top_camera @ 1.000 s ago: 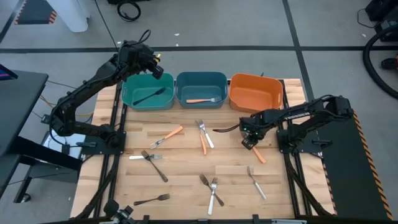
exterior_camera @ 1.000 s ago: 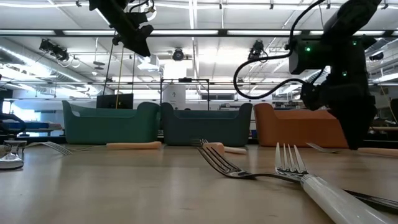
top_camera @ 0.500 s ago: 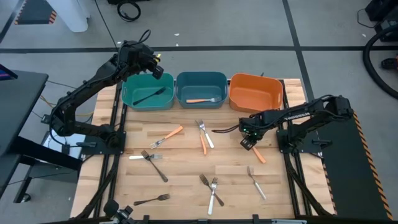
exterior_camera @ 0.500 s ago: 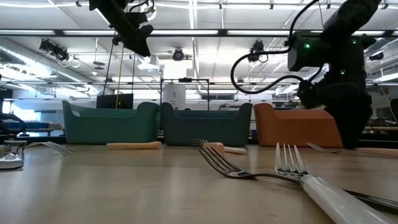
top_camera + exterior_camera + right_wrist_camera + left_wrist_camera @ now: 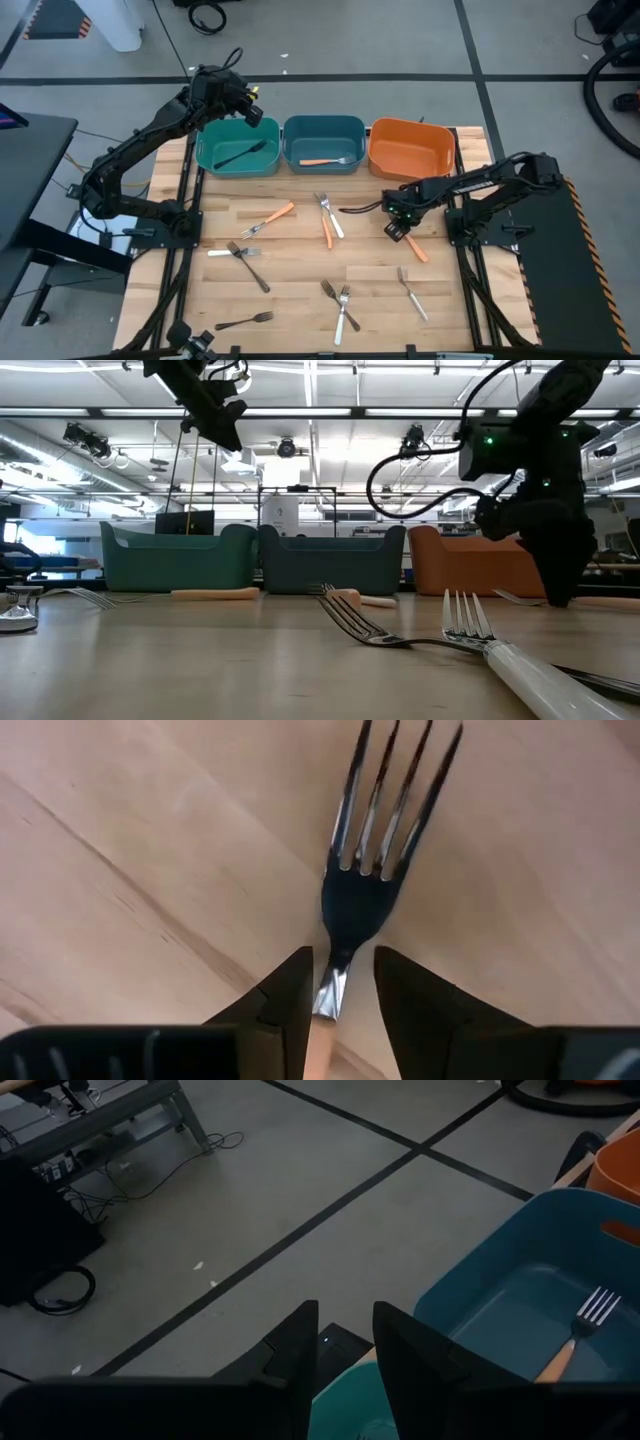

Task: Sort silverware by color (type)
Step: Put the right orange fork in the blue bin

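My right gripper (image 5: 340, 960) points down at the table's right side, open. Its fingers stand on either side of the neck of an orange-handled fork (image 5: 385, 830), apart from it. The fork lies flat on the wood, and its handle (image 5: 416, 250) sticks out toward the near right. My left gripper (image 5: 345, 1315) hangs open, with nothing between its fingers, high above the far rim of the green bin (image 5: 210, 150). That bin holds a black fork (image 5: 240, 155). The blue bin (image 5: 323, 128) holds an orange-handled fork (image 5: 328, 161).
An orange bin (image 5: 411, 150) stands at the far right of the bin row. Several forks lie scattered on the table: an orange-handled one (image 5: 268, 218), a silver and an orange one (image 5: 328, 222), black ones (image 5: 250, 268) (image 5: 243, 322), and silver ones (image 5: 342, 305) (image 5: 410, 293).
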You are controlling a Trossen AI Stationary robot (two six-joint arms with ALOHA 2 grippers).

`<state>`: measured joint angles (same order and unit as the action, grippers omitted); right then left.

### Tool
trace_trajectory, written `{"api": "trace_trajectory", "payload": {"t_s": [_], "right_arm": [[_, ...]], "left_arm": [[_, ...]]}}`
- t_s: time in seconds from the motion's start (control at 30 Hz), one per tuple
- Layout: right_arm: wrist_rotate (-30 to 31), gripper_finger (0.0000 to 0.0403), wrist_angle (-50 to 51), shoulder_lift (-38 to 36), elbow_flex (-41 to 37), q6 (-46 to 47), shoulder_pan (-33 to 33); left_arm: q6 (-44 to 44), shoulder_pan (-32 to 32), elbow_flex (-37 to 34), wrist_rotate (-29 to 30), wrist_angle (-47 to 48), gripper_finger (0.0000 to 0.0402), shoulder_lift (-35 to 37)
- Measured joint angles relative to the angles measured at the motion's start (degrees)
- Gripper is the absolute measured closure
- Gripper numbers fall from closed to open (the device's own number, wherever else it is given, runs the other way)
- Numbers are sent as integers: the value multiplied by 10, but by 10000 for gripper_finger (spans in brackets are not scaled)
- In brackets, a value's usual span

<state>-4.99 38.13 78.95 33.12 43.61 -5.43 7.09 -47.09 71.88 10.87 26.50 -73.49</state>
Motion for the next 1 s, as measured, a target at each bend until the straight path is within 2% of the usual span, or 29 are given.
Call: {"api": "trace_trajectory", "payload": {"t_s": [0.3,0.53,0.7,0.77,0.87,1.0], "right_arm": [[11,292,9,14,1,10,1],[5,386,18,14,3,11,0],[-6,384,38,16,23,-5,-1],[-30,389,55,15,36,-16,-2],[-54,389,45,3,75,-34,-10],[-55,389,53,0,140,-70,-30]], "left_arm": [[0,0,0,0,0,292,0],[-1,0,0,0,0,292,0],[-1,0,0,0,0,292,0],[-1,0,0,0,0,292,0],[-4,0,0,0,0,292,0],[-4,0,0,0,-1,292,0]]}}
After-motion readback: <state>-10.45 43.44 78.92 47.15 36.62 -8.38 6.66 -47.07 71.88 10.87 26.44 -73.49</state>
